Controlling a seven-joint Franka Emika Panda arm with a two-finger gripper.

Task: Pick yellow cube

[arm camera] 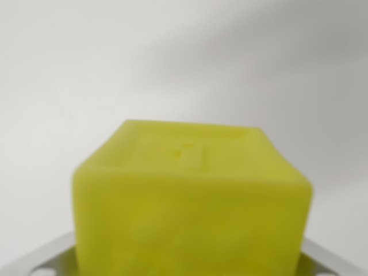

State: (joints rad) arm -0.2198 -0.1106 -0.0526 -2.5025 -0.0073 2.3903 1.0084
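left of the yellow cube (192, 213), a pale grey finger (40, 260) shows only as a sliver at the bottom edge, tip cut off. cube fills the lower centre, blurred, its base out of frame, faint raised mark on top. right of the cube, a second finger sliver. gripper (190, 267) straddles the cube; whether the pads actually touch it can't be told. plain white surface (86, 69) behind.

A blurred yellow cube (192, 201) is filling the lower wrist view, sitting between pale gripper (190, 261) parts edging both bottom corners, against a plain white surface (115, 63).
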